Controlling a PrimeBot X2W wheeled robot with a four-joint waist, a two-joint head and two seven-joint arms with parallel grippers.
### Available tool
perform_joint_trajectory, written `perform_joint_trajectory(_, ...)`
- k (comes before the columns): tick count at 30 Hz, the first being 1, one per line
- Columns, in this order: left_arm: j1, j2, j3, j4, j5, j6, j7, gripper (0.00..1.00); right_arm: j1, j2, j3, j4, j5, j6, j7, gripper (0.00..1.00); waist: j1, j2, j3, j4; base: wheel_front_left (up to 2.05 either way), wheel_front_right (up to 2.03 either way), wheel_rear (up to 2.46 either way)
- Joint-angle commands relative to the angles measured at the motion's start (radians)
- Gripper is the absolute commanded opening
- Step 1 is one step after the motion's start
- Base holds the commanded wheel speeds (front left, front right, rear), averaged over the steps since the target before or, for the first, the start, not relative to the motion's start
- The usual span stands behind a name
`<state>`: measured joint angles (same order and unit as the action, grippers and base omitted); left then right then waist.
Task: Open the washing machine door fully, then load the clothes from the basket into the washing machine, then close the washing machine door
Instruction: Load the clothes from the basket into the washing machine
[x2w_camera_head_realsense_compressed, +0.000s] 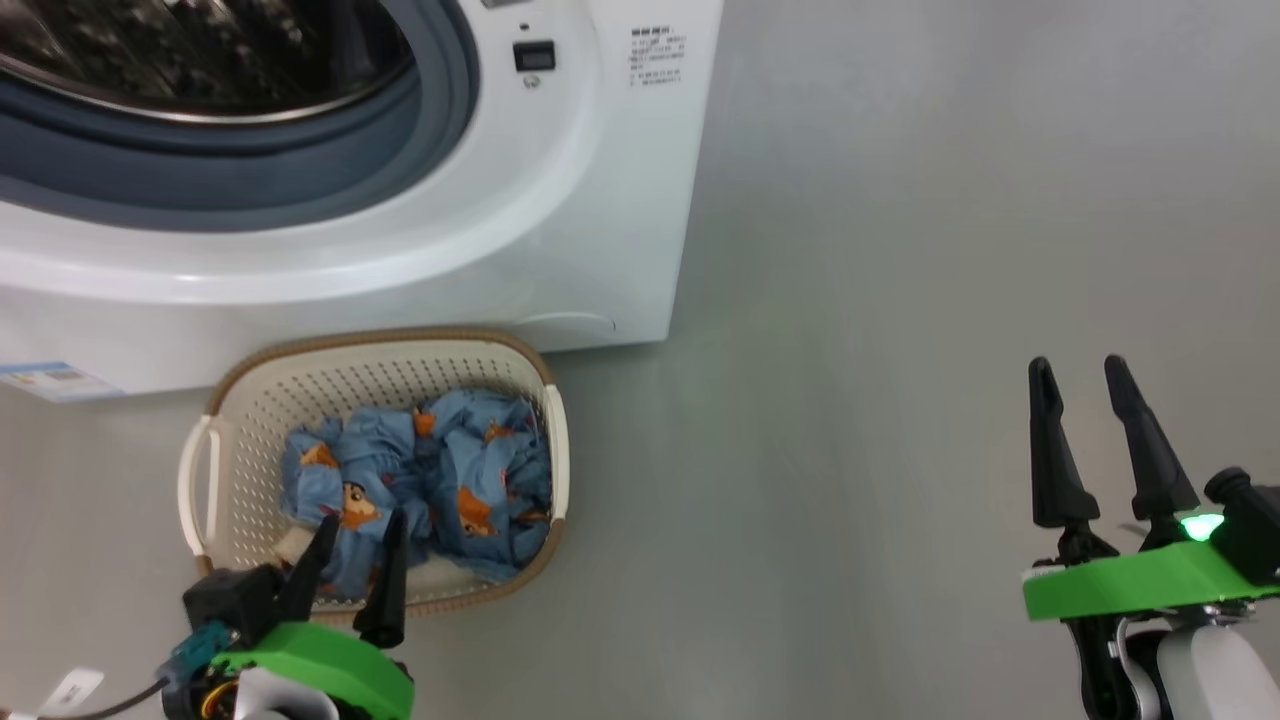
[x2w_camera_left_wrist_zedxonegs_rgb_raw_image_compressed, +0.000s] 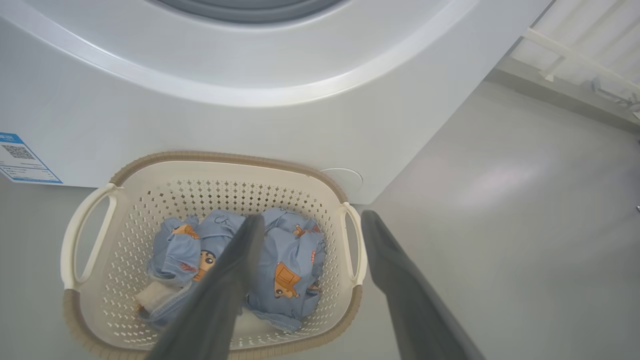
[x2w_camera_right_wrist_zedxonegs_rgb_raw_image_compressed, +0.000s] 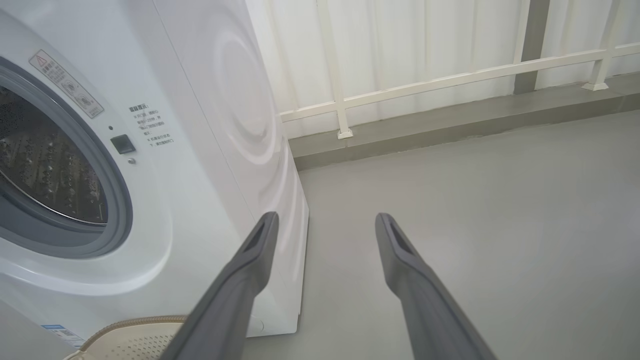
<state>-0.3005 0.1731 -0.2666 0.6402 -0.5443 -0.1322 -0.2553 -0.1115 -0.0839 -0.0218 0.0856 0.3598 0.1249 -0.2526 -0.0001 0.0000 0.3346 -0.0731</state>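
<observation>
Left gripper (x2w_camera_head_realsense_compressed: 362, 520) (seven o'clock), jaws spread, hangs over clothes (x2w_camera_head_realsense_compressed: 450, 470) in the basket (x2w_camera_head_realsense_compressed: 390, 340). Right gripper (x2w_camera_head_realsense_compressed: 1078, 364), four o'clock, gapes empty.

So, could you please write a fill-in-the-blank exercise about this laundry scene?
1. The basket, standing before the washing machine, holds clothes that are mostly ____ in colour.
2. The left gripper hovers above the basket with its jaws ____.
3. The right gripper, jaws open too, holds ____.
Missing words: blue; open; nothing.
</observation>
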Motion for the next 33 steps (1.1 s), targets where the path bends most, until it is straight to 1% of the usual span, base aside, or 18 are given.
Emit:
perform_joint_trajectory(1,-0.029,0.030,0.017,-0.002,-0.015,0.002,-0.006,1.00,-0.025,-0.003,0.021,-0.029,-0.005,0.006,-0.009,1.00,0.0001,0.0000,0.061,-0.009,0.00,0.00,0.00)
perform_joint_trajectory(12,-0.204,0.070,-0.157,0.158,-0.117,0.002,-0.006,1.00,-0.098,0.019,0.028,-0.040,-0.004,0.006,-0.009,1.00,0.0001,0.0000,0.218,-0.023,0.00,0.00,0.00)
perform_joint_trajectory(21,-0.337,0.105,-0.278,0.294,-0.233,0.002,-0.006,1.00,-0.147,0.026,0.040,-0.061,-0.007,0.006,-0.009,1.00,0.0001,0.0000,0.327,-0.063,0.00,0.00,0.00)
perform_joint_trajectory(26,-0.404,0.131,-0.325,0.331,-0.293,0.002,-0.006,1.00,-0.159,0.030,0.052,-0.070,-0.005,0.006,-0.009,1.00,0.0001,0.0000,0.377,-0.086,0.00,0.00,0.00)
perform_joint_trajectory(33,-0.500,0.167,-0.395,0.368,-0.349,0.002,-0.006,1.00,-0.175,0.033,0.060,-0.091,-0.002,0.006,-0.009,1.00,0.0001,0.0000,0.449,-0.110,0.00,0.00,0.00)
